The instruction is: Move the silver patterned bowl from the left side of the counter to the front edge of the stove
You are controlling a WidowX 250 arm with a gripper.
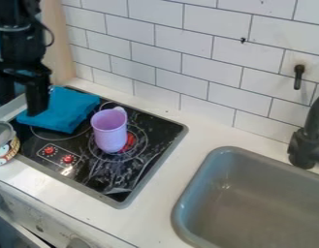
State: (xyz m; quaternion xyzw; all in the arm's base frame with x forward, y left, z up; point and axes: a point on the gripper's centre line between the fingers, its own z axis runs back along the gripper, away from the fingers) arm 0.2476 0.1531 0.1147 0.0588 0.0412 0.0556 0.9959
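Observation:
The black gripper (20, 95) hangs at the upper left, open, its two fingers apart. One finger (37, 97) comes down over the left part of a folded blue cloth (61, 110); whether it touches the cloth I cannot tell. The cloth lies on the back left of the black stovetop (113, 180). Just right of the cloth, a light purple cup (110, 131) stands upright on the stovetop, partly over a red burner mark.
A round tin (4, 147) with a printed side stands at the left edge, beside the stovetop. On the right is a grey sink (252, 193) with a black faucet (309, 145) behind it. White tiled wall (168, 63) runs along the back of the white counter.

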